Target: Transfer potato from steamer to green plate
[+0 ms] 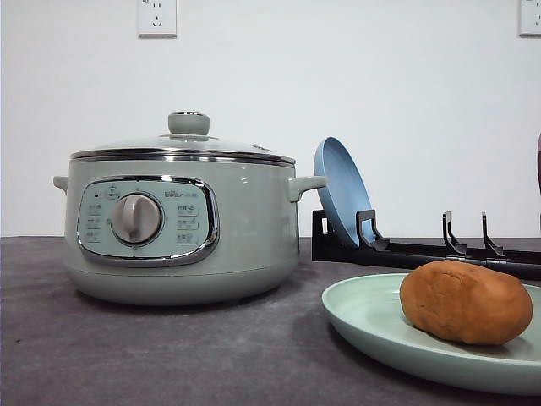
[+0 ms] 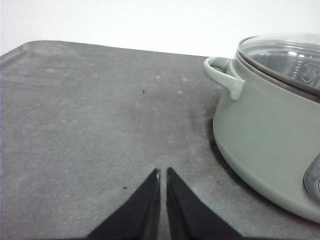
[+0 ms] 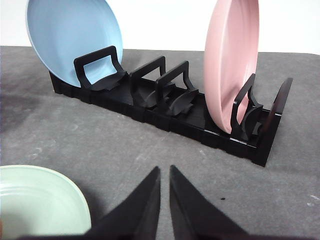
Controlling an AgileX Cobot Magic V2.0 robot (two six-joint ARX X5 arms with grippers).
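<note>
The orange-brown potato (image 1: 465,301) lies on the green plate (image 1: 363,317) at the front right of the table. The sage-green steamer (image 1: 182,224) stands at the left with its glass lid on. In the left wrist view my left gripper (image 2: 163,172) is shut with nothing in it, low over the grey table beside the steamer (image 2: 265,135). My right gripper (image 3: 164,171) is shut and empty too, hovering between the green plate's rim (image 3: 60,192) and the black rack.
A black dish rack (image 3: 190,117) runs along the back right. It holds an upright blue plate (image 3: 75,37) and an upright pink plate (image 3: 232,60). Grey mat covers the table (image 2: 90,120).
</note>
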